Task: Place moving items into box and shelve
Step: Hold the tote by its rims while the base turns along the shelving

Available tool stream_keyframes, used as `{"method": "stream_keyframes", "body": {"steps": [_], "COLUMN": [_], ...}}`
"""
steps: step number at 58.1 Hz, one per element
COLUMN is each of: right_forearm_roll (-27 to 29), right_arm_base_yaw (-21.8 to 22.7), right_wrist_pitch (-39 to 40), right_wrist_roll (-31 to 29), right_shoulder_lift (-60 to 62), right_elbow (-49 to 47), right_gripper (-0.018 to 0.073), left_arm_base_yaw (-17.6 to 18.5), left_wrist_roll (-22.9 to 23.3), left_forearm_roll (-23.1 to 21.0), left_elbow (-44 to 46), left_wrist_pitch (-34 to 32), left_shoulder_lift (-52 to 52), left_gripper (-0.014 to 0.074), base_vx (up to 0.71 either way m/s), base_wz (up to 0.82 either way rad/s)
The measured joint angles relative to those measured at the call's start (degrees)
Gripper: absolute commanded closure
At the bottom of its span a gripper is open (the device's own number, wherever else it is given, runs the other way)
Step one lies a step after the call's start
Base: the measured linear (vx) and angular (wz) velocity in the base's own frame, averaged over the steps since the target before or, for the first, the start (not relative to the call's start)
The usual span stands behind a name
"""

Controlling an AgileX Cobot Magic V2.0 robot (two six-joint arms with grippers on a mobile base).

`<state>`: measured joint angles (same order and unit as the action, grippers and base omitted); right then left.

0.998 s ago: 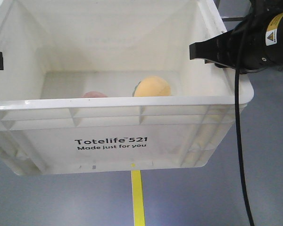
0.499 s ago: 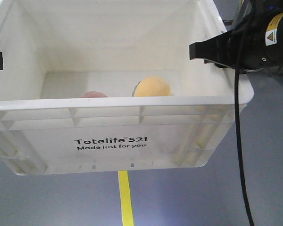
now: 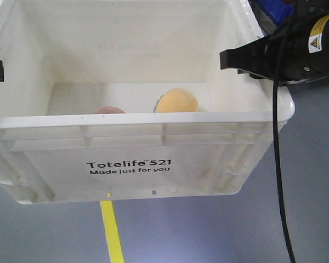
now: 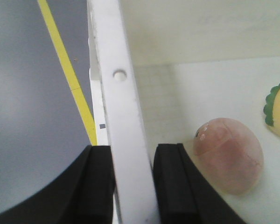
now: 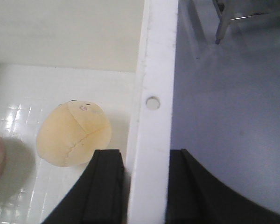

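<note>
The big white box (image 3: 153, 118) w/ "Totelife 521" on its front was gripped on both sides. The left gripper (image 4: 133, 161) was squeezed onto the box's left rim. One black finger was outside the wall & one inside, w/ no gap left. The right gripper (image 5: 147, 163) did the same on the right rim, pinched tight on the white edge. Both fruits sat down on the box's bottom. The pale yellow-orange fruit (image 5: 73, 134) was nearer the right wall. The pink fruit (image 4: 229, 155) lay to its left, approx. mid-box. The two were close but not touching. A black cable (image 3: 279, 164) hung down by the right arm. Under the box I saw gray floor (image 3: 219, 230) & a yellow line (image 3: 112, 233).
</note>
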<state>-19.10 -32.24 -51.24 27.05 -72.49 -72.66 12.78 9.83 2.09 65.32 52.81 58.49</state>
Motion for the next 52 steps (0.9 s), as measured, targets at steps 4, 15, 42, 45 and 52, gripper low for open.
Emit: {"method": "stream_keyframes", "body": {"steps": [4, 15, 42, 45, 52], "right_forearm_roll": [0.0, -0.1, -0.1, -0.1, -0.1], "right_arm_base_yaw": [0.0, 0.0, 0.0, 0.0, 0.0], "right_wrist_pitch": [0.0, 0.0, 0.0, 0.0, 0.0], "right_wrist_roll": [0.0, 0.0, 0.0, 0.0, 0.0], "right_shoulder_lift": [0.0, 0.0, 0.0, 0.0, 0.0], "right_elbow": [0.0, 0.0, 0.0, 0.0, 0.0], "right_gripper": [0.0447, 0.0447, 0.0447, 0.0447, 0.0447], "left_arm_base_yaw": [0.0, 0.0, 0.0, 0.0, 0.0], "left_wrist_roll": [0.0, -0.1, 0.0, 0.0, 0.0], "left_forearm_roll": [0.0, 0.0, 0.0, 0.0, 0.0], "left_elbow": [0.0, 0.0, 0.0, 0.0, 0.0], "left_wrist_pitch": [0.0, 0.0, 0.0, 0.0, 0.0], "left_shoulder_lift": [0.0, 0.0, 0.0, 0.0, 0.0], "left_gripper": [0.0456, 0.0456, 0.0456, 0.0456, 0.0456], "base_vx": [0.29, 0.28, 0.25, 0.23, 0.22], "base_wz": [-0.42, -0.43, -0.44, -0.47, -0.48]}}
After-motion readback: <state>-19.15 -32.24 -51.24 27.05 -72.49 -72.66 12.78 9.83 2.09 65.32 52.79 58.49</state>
